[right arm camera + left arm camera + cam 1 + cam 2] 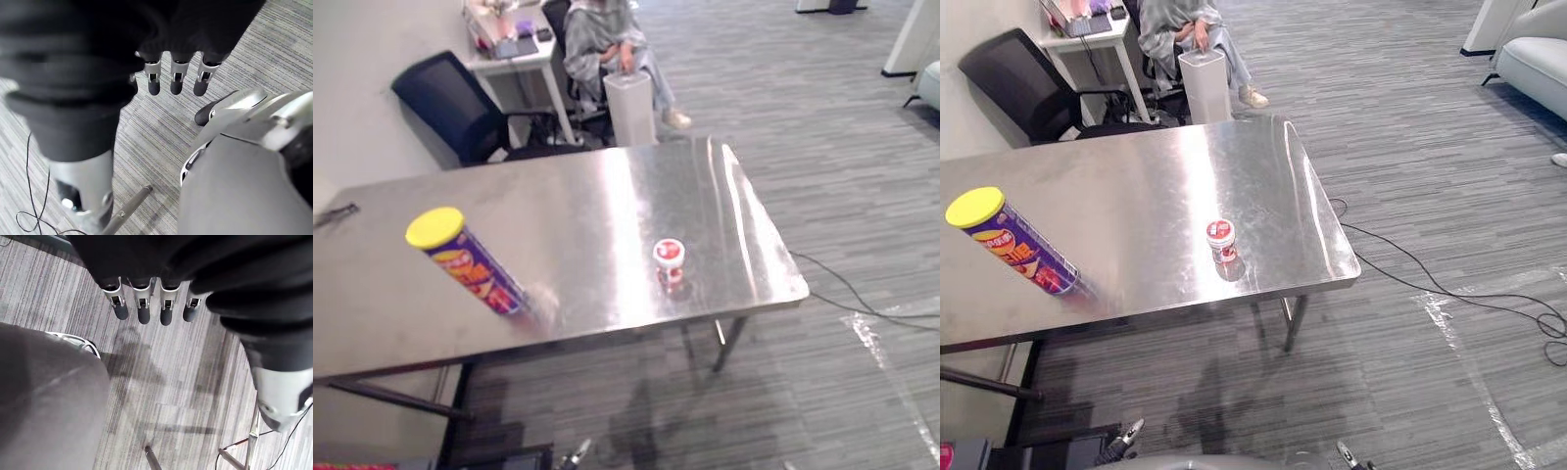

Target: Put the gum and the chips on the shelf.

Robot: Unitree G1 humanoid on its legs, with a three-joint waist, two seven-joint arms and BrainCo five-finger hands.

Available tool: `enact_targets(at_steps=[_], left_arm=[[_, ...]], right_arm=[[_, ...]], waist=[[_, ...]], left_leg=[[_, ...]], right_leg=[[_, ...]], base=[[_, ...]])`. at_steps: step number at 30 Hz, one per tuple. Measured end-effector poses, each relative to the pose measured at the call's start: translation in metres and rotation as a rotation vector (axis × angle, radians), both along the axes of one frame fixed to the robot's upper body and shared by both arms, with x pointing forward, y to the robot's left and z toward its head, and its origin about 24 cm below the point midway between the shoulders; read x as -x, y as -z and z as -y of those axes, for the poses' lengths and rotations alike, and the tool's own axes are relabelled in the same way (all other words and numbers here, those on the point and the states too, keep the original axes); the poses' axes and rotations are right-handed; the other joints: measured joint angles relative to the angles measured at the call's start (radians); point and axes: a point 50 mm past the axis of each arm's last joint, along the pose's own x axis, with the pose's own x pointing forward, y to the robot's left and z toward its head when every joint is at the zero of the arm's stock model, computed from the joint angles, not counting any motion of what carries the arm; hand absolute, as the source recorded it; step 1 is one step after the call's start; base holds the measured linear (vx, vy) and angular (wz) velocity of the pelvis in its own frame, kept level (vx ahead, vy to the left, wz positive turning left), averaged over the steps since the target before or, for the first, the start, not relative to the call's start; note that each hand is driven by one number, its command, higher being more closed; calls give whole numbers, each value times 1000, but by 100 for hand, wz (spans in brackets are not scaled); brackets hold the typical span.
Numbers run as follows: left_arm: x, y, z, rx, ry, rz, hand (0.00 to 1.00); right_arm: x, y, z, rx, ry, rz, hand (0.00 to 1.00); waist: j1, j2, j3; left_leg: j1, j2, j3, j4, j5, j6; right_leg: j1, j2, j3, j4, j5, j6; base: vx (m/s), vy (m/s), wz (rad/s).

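Steel table (pixel 607 196): yellow-lidded purple chips can (pixel 470 262), red-labelled gum tub (pixel 669 262) apart.

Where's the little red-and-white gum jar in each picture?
Left eye view: the gum jar stands on the steel table, right of centre, near its front edge.
Right eye view: gum jar left of centre, same table spot.
Left wrist view: left hand over carpet.
Right wrist view: right hand over carpet.
Shared landmark: chips can, at the jar's left.
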Motion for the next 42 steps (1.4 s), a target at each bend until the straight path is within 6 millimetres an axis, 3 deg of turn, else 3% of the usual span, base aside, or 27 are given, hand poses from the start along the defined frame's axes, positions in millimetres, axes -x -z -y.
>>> enact_targets(at_steps=[5, 10, 16, 18, 21, 23, 26, 28, 31, 34, 38, 40, 42], left_arm=[[3, 0, -2, -4, -4, -6, 0], [4, -1, -11, -34, 26, -13, 0], [10, -1, -14, -37, -16, -20, 0], [11, -1, -15, -38, -18, -21, 0], [16, -1, -16, -44, -24, -32, 0], [20, -1, -17, -46, -31, -36, 0], [23, -1, -17, -46, -37, -40, 0], [21, -1, -16, -44, -46, -31, 0], [16, -2, -14, -40, -39, -3, 0], [11, -4, -13, -41, -25, 18, 0], [11, -4, -13, -43, -25, 19, 0], [14, -4, -14, -44, -25, 21, 0], [15, -5, -15, -41, -21, 25, 0]], right_arm=[[-1, 0, 3, 0, 40, 3, 0], [-1, -1, 6, 3, 77, 11, 0], [5, -3, 18, 29, 196, 17, 0], [4, -9, 37, 71, 277, 35, 0], [-7, -29, 84, 206, 373, 115, 0], [-28, -60, 128, 366, 366, 202, 0], [-55, -98, 162, 538, 324, 303, 0], [-94, -142, 180, 712, 238, 438, 0], [-136, -192, 177, 915, 47, 559, 0], [-162, -228, 160, 1066, -106, 661, 0], [-181, -258, 135, 1153, -246, 803, 0], [-194, -276, 109, 1171, -395, 933, 0], [-200, -285, 95, 1176, -473, 1004, 0]], waist=[[5, -14, 2], [4, -52, 5], [4, -59, 5], [4, -59, 5], [1, -58, 5], [-3, -57, 1], [-3, -55, -1], [-4, -52, -4], [-3, -50, -5], [-2, -46, -7], [-3, -48, -7], [-3, -50, -9], [-2, -52, -12]], left_leg=[[28, -1, -12, -80, 23, -9], [33, -32, -7, -140, 61, -2], [50, -54, -8, -181, 90, 5], [46, -56, -9, -184, 90, 5], [43, -66, -7, -184, 86, 8], [23, -72, -2, -179, 86, 10], [21, -75, -2, -179, 86, 9], [19, -69, -4, -179, 85, 9], [15, -62, -7, -179, 84, 7], [15, -58, -12, -179, 83, 5], [13, -58, -31, -178, 80, 3], [14, -58, -32, -178, 80, 4], [14, -57, -33, -178, 80, 4]], right_leg=[[26, 19, -22, -58, 9, 15], [25, 4, -23, -114, 10, 18], [25, -5, -23, -124, 8, 19], [22, -11, -22, -128, 7, 20], [16, -19, -17, -127, 6, 21], [-9, -22, -4, -125, 11, 20], [-14, -18, 10, -123, 17, 23], [-21, -12, 18, -123, 17, 23], [-30, -5, 26, -120, 17, 23], [-31, -2, 28, -113, 17, 23], [-32, -4, 28, -108, 17, 23], [-33, -3, 29, -107, 17, 23], [-33, -2, 29, -107, 17, 23]], base=[[-34, -27, 9], [-113, -18, -9], [-94, -5, 0], [-63, -1, 0], [4, 11, -2], [36, 26, -7], [63, -1, -9], [59, -49, -11], [31, -56, -7], [14, -42, 5], [-1, -20, 5], [-27, -37, -2], [-30, -40, 0]])
